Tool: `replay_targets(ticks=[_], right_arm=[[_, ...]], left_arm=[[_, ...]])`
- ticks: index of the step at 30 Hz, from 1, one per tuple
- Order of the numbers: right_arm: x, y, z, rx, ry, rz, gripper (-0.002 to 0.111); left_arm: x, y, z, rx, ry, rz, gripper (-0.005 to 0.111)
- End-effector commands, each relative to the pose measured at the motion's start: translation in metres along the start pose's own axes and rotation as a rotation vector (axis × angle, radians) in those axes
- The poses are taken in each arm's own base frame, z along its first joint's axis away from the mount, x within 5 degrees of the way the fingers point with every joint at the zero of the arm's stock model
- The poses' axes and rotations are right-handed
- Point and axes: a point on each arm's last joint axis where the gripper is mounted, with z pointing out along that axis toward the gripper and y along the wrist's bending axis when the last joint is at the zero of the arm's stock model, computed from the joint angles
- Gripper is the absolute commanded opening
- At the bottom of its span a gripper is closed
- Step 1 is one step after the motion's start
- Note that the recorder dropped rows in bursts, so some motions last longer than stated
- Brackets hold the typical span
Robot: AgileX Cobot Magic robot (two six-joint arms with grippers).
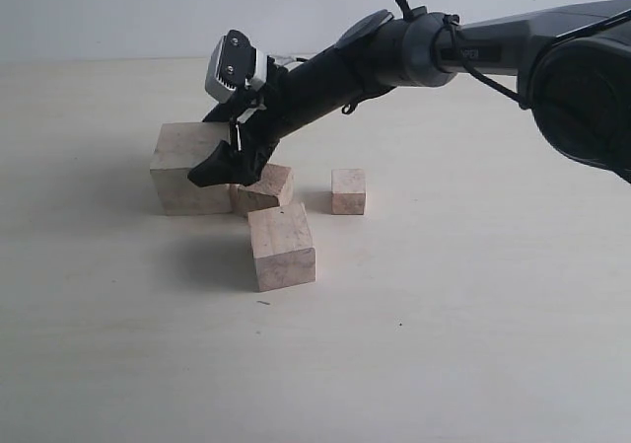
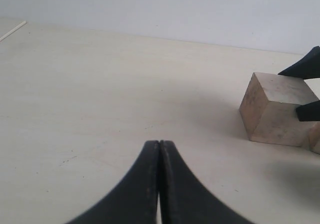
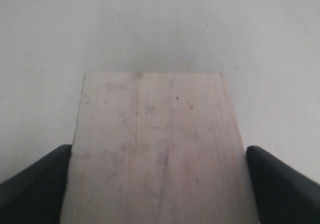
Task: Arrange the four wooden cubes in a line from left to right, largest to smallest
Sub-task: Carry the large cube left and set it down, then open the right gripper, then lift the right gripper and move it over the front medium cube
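Right tool (image 1: 229,164): opening around the largest cube (image 1: 182,172), one finger beside each of two opposite sides.
Left tool (image 2: 159,184): fingers pressed together, holding nothing, well above the bare tabletop (image 1: 473,344).
Largest cube: resting on the tabletop, farthest left in the exterior view.
Third cube (image 1: 268,188): against the largest cube's right side, turned askew.
Second-largest cube (image 1: 283,246): just in front of the third cube, nearer the camera.
Smallest cube (image 1: 348,190): right of the third cube, apart from it.
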Motion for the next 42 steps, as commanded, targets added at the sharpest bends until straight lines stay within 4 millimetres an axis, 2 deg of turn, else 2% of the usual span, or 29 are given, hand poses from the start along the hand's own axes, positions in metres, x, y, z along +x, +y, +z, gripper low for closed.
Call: replay_targets(ticks=[1,6,10,15,19,21,25,29,32,38,42], right_arm=[[-0.006,-0.009,-0.005,0.073,-0.026,0.019,0.100],[-0.010,-0.007,-0.007,0.051,-0.038,0.014,0.103],[-0.025,0.000,-0.016,-0.010,-0.062,-0.013,0.103],[-0.054,0.014,-0.042,-0.100,-0.052,-0.054,0.103],[-0.075,0.024,-0.066,-0.123,0.019,-0.052,0.102],[-0.081,0.028,-0.077,-0.117,0.089,-0.022,0.099],[-0.082,0.029,-0.091,-0.065,0.215,0.059,0.078],[-0.076,0.036,-0.093,-0.108,0.297,0.292,0.038],[-0.070,0.045,-0.086,-0.149,0.324,0.317,0.002],[-0.063,0.064,-0.057,-0.160,0.326,0.306,0.000],[-0.055,0.069,-0.045,-0.152,0.350,0.302,0.000]], left_arm=[[0.000,0.000,0.000,0.006,-0.010,-0.003,0.000],[0.000,0.000,0.000,0.006,-0.010,-0.003,0.000],[0.000,0.000,0.000,0.006,-0.010,-0.003,0.000],[0.000,0.000,0.000,0.006,-0.010,-0.003,0.000],[0.000,0.000,0.000,0.006,-0.010,-0.003,0.000],[0.000,0.000,0.000,0.006,-0.010,-0.003,0.000],[0.000,0.000,0.000,0.006,-0.010,-0.003,0.000],[0.000,0.000,0.000,0.006,-0.010,-0.003,0.000],[0.000,0.000,0.000,0.006,-0.010,-0.003,0.000],[0.000,0.000,0.000,0.006,-0.010,-0.003,0.000],[0.000,0.000,0.000,0.006,-0.010,-0.003,0.000]])
